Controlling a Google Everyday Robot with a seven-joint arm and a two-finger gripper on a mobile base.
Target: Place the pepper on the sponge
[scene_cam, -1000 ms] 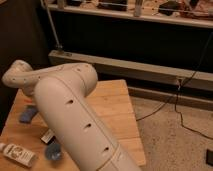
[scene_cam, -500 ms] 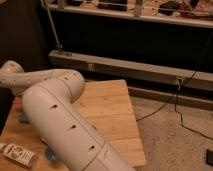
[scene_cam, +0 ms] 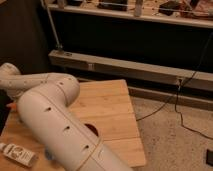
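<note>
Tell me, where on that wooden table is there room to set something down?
The right half of the wooden table is mostly bare, bordered by the white arm on its left and the table's far and right edges. The left is crowded: the arm covers it, with a white-labelled bottle at the front corner. The gripper is out of view.

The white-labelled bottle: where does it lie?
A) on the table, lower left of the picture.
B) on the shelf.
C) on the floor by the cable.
A: the white-labelled bottle lies on the wooden table beside the white arm; the tool is out of view, apparently beyond the arm's left end.
</note>
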